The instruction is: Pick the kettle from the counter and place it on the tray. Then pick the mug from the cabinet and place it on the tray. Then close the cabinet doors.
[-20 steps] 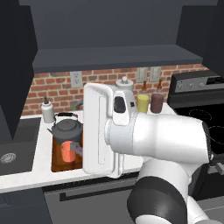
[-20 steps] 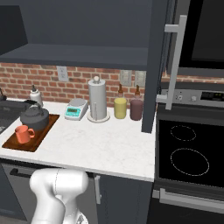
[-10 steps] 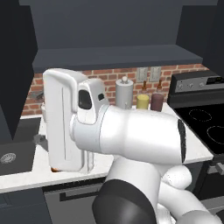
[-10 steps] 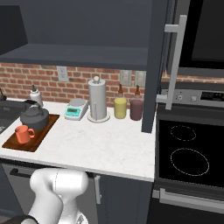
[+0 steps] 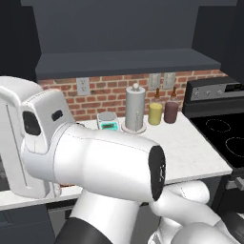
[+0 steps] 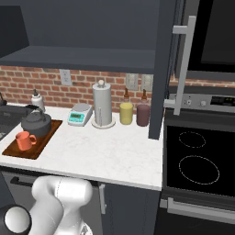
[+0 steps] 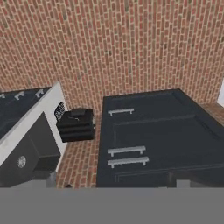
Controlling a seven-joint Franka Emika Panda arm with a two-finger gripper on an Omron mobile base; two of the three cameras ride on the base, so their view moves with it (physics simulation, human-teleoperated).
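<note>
Arm (image 5: 95, 162) bulk sits leftward and closer to the lens in the left base view than a second ago, now covering the spot where the tray showed then. In the right base view, kettle (image 6: 36, 125) and mug (image 6: 24, 140) rest on the tray (image 6: 46, 137), and the open cabinet door (image 6: 163, 69) stands well right of the tray, its bar handle (image 6: 183, 64) vertical. In the hand view, the gripper (image 7: 113, 180) has its jaws spread, pinching nothing, and faces brick and dark panels, so which way the door lies from them cannot be told.

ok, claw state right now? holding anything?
Claw: open, jaws at their widest. The squat dark grey kettle and the small orange-red mug sit on the dark brown wooden tray, so it holds neither.
</note>
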